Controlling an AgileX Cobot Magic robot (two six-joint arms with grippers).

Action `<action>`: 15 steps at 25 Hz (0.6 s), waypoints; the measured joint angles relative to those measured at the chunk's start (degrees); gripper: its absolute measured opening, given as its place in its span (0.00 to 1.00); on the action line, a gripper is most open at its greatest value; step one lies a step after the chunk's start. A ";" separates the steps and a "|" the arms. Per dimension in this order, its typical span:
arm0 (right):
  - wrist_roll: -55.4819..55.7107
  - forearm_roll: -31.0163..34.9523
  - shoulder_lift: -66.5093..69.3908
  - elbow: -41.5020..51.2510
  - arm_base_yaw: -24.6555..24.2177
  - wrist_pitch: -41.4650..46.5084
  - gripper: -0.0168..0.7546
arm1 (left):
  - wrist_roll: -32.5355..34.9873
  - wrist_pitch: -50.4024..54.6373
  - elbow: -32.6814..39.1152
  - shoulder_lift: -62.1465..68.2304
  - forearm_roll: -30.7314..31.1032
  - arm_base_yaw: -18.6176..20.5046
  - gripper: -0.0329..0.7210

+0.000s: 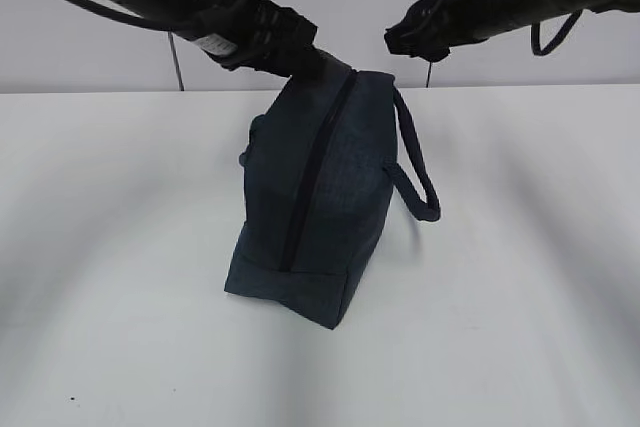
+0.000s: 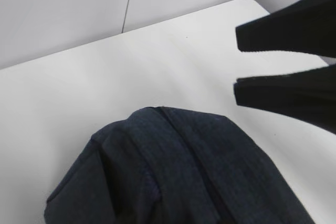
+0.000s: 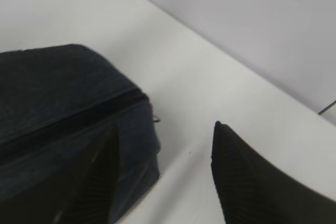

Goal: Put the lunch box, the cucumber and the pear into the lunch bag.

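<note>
White bench (image 1: 120,277) carries only the zipped bag (image 1: 320,207); no box, cucumber or pear shows, so packing looks finished. Both end effectors, left (image 2: 286,65) and right (image 3: 163,174), hang released, empty.

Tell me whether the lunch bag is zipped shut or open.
Shut: the lunch bag zipper runs closed along its top, no gap showing.

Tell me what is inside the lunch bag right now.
Nothing inside can be seen. The lunch bag stands on the white table with its black zipper running closed along the visible side, so the fabric covers any contents.
</note>
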 joint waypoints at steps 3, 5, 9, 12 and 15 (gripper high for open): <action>10.10 -8.16 -1.85 0.12 0.00 5.86 0.60 | -0.94 1.26 0.00 -1.57 5.00 0.32 0.43; 16.87 -13.96 -3.46 0.12 0.00 9.38 0.60 | -3.75 2.23 0.00 -3.14 9.37 0.83 0.43; 30.53 -23.88 -6.67 0.12 0.00 15.87 0.59 | -13.32 5.20 0.00 -6.20 17.37 2.06 0.44; 36.92 -29.77 -8.65 0.12 0.00 19.22 0.59 | -19.30 8.69 0.00 -8.18 23.28 2.73 0.44; 40.23 -32.20 -10.01 0.12 0.00 22.12 0.59 | -22.82 13.51 0.00 -9.73 27.85 2.87 0.44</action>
